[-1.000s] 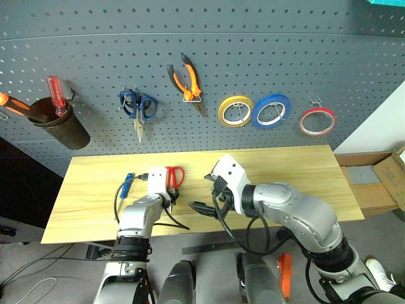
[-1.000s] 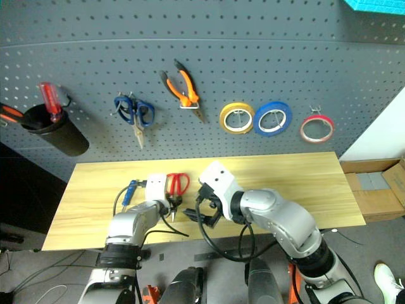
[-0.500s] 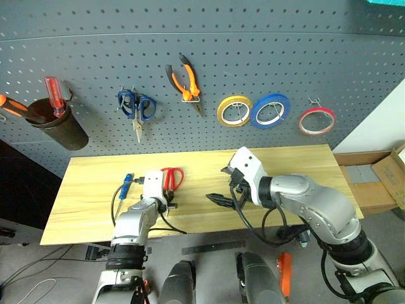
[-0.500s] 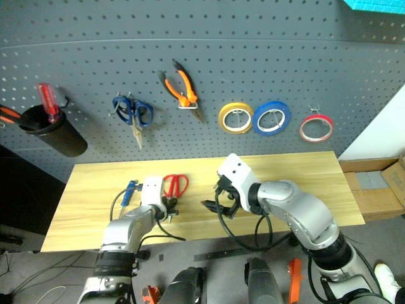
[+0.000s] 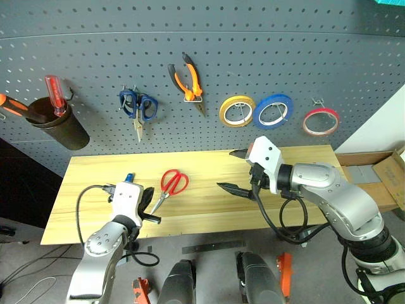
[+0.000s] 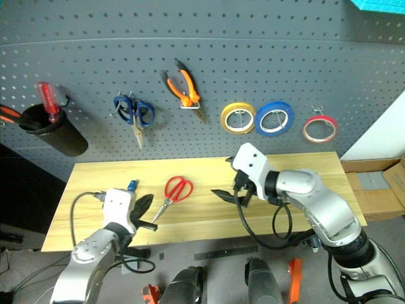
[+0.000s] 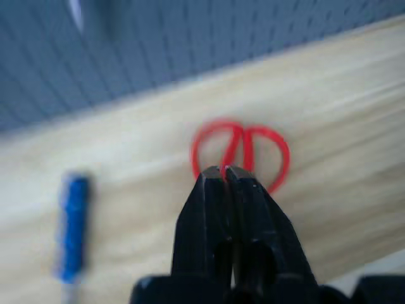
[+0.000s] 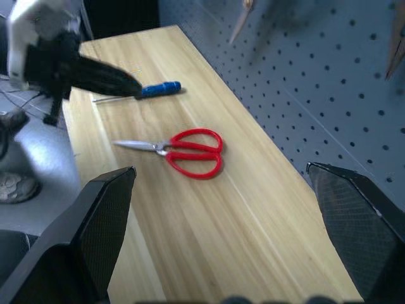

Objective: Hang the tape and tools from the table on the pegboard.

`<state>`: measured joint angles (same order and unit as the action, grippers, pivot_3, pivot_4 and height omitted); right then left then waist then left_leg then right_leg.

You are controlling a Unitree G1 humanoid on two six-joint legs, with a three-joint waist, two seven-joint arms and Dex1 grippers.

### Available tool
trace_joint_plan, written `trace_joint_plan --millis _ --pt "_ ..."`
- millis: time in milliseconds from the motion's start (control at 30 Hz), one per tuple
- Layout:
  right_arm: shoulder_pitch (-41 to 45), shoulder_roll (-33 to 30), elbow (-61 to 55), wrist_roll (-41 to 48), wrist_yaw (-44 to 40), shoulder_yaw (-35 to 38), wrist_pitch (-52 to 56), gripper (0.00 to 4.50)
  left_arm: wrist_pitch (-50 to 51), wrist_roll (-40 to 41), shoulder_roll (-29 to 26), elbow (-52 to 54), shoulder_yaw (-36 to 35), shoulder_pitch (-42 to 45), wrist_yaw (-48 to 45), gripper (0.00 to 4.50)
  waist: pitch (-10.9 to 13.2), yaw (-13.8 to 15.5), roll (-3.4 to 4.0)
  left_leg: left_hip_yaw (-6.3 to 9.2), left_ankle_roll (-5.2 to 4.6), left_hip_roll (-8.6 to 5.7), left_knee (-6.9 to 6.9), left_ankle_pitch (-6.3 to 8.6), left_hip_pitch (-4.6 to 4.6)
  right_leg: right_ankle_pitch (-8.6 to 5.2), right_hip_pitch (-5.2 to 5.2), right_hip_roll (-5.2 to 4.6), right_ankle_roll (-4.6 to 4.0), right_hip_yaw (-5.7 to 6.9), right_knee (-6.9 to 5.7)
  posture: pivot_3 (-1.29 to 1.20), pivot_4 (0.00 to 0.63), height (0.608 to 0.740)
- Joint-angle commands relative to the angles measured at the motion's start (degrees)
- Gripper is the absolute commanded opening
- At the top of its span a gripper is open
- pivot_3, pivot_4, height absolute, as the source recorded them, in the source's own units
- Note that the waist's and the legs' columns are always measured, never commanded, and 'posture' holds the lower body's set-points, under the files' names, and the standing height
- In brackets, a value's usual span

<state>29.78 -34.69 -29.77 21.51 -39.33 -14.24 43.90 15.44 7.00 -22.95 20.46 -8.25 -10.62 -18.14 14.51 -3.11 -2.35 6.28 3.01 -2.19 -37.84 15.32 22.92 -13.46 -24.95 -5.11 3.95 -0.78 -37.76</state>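
Pegboard (image 5: pixel 253 57): dark grey, perforated, standing behind the table. Hanging on it, from the robot's left to right: a dark cup (image 5: pixel 60 130) holding a red-handled screwdriver (image 5: pixel 54 94); blue-handled scissors (image 5: pixel 138 109); the orange-and-black pliers (image 5: pixel 188 82), on a hook; a yellow tape roll (image 5: pixel 236 111); a blue tape roll (image 5: pixel 273 109); the thin red tape ring (image 5: pixel 319 121), on its hook at the far right.

Table (image 5: pixel 304 183): light wooden top. On it lie the red-handled scissors (image 5: pixel 169 185), flat, blades pointing toward the near edge, handles toward the board. The blue-handled screwdriver (image 8: pixel 147 91) lies just beside the scissors on the robot's left, also flat on the wood, partly hidden behind the left arm in the head views.

Left gripper (image 5: pixel 147 208): fingers pressed together, nothing between them. It sits over the near edge of the table, close to the scissors' blade tips without touching them; in the left wrist view the closed tips point at the red handles.

Right gripper (image 5: pixel 235 171): fingers spread wide, empty, held above the middle of the table, well apart from the scissors.
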Motion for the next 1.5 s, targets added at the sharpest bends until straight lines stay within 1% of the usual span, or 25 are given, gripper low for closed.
trace_joint_plan --millis 33,133,233,267,300,367,400,500,533,633,667,700,833,1033,1133,1300,1500 --pt "0.24 0.46 0.07 1.14 -0.13 3.57 -0.82 4.5 -4.87 -1.78 -0.66 2.04 -2.25 -0.93 0.79 0.06 0.0 0.08 0.0 0.01 -0.01 0.01 -0.01 0.01 0.0 0.0 0.02 0.0 0.0 0.03 0.01 -0.08 0.221 0.74" --pt "0.08 1.06 0.88 0.42 0.67 3.66 -0.02 4.5 -4.23 -3.43 -0.98 -0.1 -1.64 -0.67 1.06 0.06 0.0 0.09 0.0 0.01 -0.03 0.0 -0.01 0.01 -0.01 0.0 0.04 0.01 0.01 0.04 0.01 -0.08 0.22 0.74" --pt "-0.36 1.6 0.48 0.21 1.56 3.18 1.26 4.5 2.83 -3.05 -2.04 -1.77 -0.79 1.23 -0.03 0.06 0.0 -0.01 0.0 0.01 -0.03 0.0 -0.01 0.02 -0.01 0.01 0.03 0.02 0.02 0.05 -0.02 -0.09 0.22 0.74" --pt "-0.36 1.68 0.3 0.28 1.72 3.07 1.77 4.5 5.11 -3.04 -2.76 -2.51 -0.59 2.04 -0.68 0.4 0.0 -0.06 0.0 0.02 -0.03 0.0 -0.01 0.02 -0.01 0.01 0.03 0.02 0.03 0.07 -0.04 -0.09 0.222 0.74" --pt "-0.35 1.71 0.09 0.26 1.96 2.84 2.51 4.5 7.32 -2.66 -3.53 -3.63 -0.6 3.33 -1.5 0.63 0.0 -0.13 0.0 0.03 -0.03 0.0 -0.01 0.02 -0.01 0.01 0.04 0.03 0.04 0.08 -0.07 -0.09 0.222 0.74" --pt "-0.2 1.85 -0.2 0.21 2.48 2.32 3.97 4.5 10.91 -1.28 -4.57 -5.63 -0.92 6.41 -2.83 1.21 0.0 -0.17 0.0 0.06 -0.03 0.0 -0.02 0.01 -0.01 0.01 0.04 0.04 0.04 0.12 -0.11 -0.09 0.226 0.74" --pt "-0.04 2.27 -0.39 0.5 3.13 1.97 5.67 4.5 13.16 -0.67 -5.31 -7.1 -0.93 9.01 -3.58 1.64 0.0 -0.16 0.0 0.07 -0.03 0.0 -0.04 0.01 -0.01 0.01 0.03 0.05 0.04 0.14 -0.13 -0.1 0.228 0.74" --pt "0.54 4.65 -0.89 1.89 6.01 1.86 12.62 4.5 20.99 1.08 -7.22 -10.87 0.32 15.79 -6.61 2.58 0.0 -0.15 0.0 0.11 -0.03 -0.01 -0.06 0.01 -0.01 0.02 0.05 0.05 0.05 0.17 -0.17 -0.09 0.231 0.74" --pt "0.75 5.37 -1.07 2.1 6.63 1.7 14.39 4.5 22.67 1.59 -7.62 -11.88 0.91 17.55 -7.56 2.98 0.0 -0.17 0.01 0.12 -0.03 0.0 -0.09 0.01 -0.01 0.02 0.04 0.05 0.05 0.18 -0.2 -0.09 0.235 0.74" --pt "1.2 6.56 -1.77 2.24 7.69 0.66 17.83 4.5 28.23 2.87 -8.85 -14.08 3.11 21.5 -10.61 3.93 0.01 -0.26 0.02 0.1 -0.03 -0.02 -0.08 0.01 -0.01 0.03 0.03 0.05 0.06 0.14 -0.21 -0.09 0.24 0.74" --pt "1.28 6.77 -2.05 2.29 7.94 0.31 18.41 4.5 29.27 2.8 -9.29 -14.67 3.89 22.4 -11.23 4.31 0.01 -0.41 0.02 0.07 -0.03 -0.02 -0.07 0.01 -0.03 0.03 0.02 0.05 0.06 0.1 -0.21 -0.1 0.241 0.74" --pt "1.37 6.88 -2.22 2.26 8.05 -0.13 18.62 4.5 30.41 2.84 -9.72 -15.52 4.82 23.42 -12.01 4.45 0.01 -0.52 0.02 0.07 -0.03 -0.02 -0.06 0.02 -0.01 0.03 -0.01 0.05 0.06 0.11 -0.19 -0.1 0.241 0.74" --pt "1.68 6.99 -2.78 2.01 8.14 -1.69 18.43 4.5 34.12 3.21 -9.47 -19.13 5.88 26.69 -12.58 4.45 0.02 -0.69 0.03 0.07 -0.02 -0.01 -0.02 0.02 0.0 0.03 -0.07 0.05 0.06 0.11 -0.2 -0.1 0.246 0.74" --pt "1.95 7.01 -3.2 2.12 8.07 -2.63 18.33 4.5 36.05 2.67 -8.65 -23.28 6.94 28.09 -11.87 4.45 0.03 -0.69 0.03 0.06 -0.03 -0.02 -0.04 0.02 -0.02 0.03 -0.05 0.05 0.06 0.08 -0.2 -0.11 0.25 0.74" --pt "2.09 6.97 -3.66 2.65 7.47 -3.05 18.41 4.5 35.44 2.29 -8.66 -25.51 7.61 28.18 -11.95 4.45 0.03 -0.68 0.03 0.08 -0.02 -0.01 -0.04 0.02 -0.01 0.03 -0.06 0.05 0.06 0.09 -0.2 -0.11 0.252 0.74" --pt "2.51 5.53 -4.79 1.03 6.27 -6.26 15.94 4.5 32.66 0.78 -8.74 -31.55 11.2 29.79 -13.92 4.45 0.03 -0.67 0.04 0.07 -0.03 -0.02 -0.04 0.02 -0.01 0.03 -0.06 0.04 0.06 0.08 -0.2 -0.11 0.254 0.74" --pt "2.32 6.06 -5.17 0.96 6.8 -7.06 15.76 4.5 29.74 -0.49 -8.28 -36.22 13.42 31.96 -14.95 4.45 0.03 -0.66 0.04 0.07 -0.02 -0.02 -0.06 0.02 -0.02 0.03 -0.05 0.03 0.06 0.08 -0.21 -0.11 0.256 0.74"
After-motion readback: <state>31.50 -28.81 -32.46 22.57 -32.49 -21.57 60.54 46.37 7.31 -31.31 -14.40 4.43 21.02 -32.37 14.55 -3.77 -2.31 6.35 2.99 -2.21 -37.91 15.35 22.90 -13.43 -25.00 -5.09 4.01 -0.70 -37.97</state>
